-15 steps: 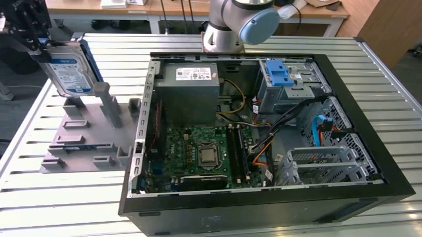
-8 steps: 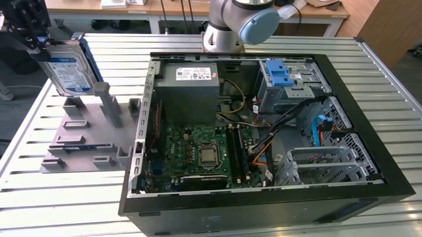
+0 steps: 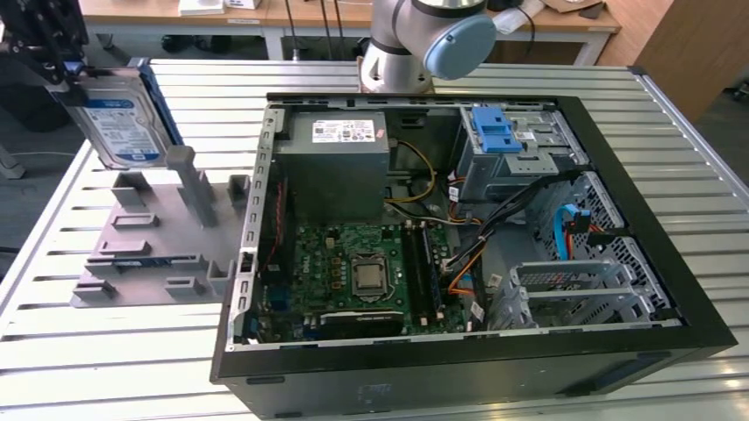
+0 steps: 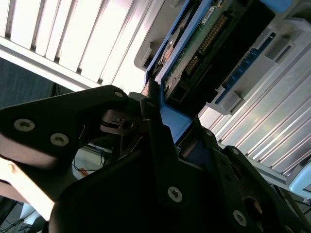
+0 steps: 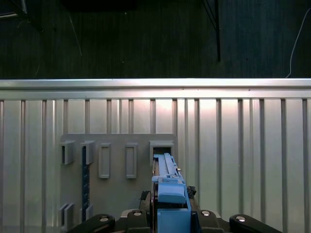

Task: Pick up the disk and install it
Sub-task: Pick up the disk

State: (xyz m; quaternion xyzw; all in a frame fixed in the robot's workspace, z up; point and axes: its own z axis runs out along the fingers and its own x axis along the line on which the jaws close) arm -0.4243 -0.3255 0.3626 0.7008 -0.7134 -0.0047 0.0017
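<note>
The disk (image 3: 117, 127) is a silver drive with a blue-and-white label in a blue carrier. It hangs upright at the exterior view's far left, lifted above the grey slotted holder (image 3: 146, 250). My gripper (image 3: 56, 74) is shut on its upper edge. In the second wrist view my black fingers (image 4: 160, 145) clamp the blue carrier, and the disk's (image 4: 204, 48) circuit-board side stretches away from them. In the first wrist view the disk (image 5: 167, 187) appears edge-on between my gripper's (image 5: 170, 221) fingers, over the holder's (image 5: 116, 170) slot.
An open computer case (image 3: 655, 254) lies on the slatted metal table (image 3: 105, 368). Inside are the motherboard (image 3: 363, 272), a grey power-supply box (image 3: 333, 167), and a metal drive cage with a light-blue latch (image 3: 492, 132). The arm's base (image 3: 404, 53) stands behind the case.
</note>
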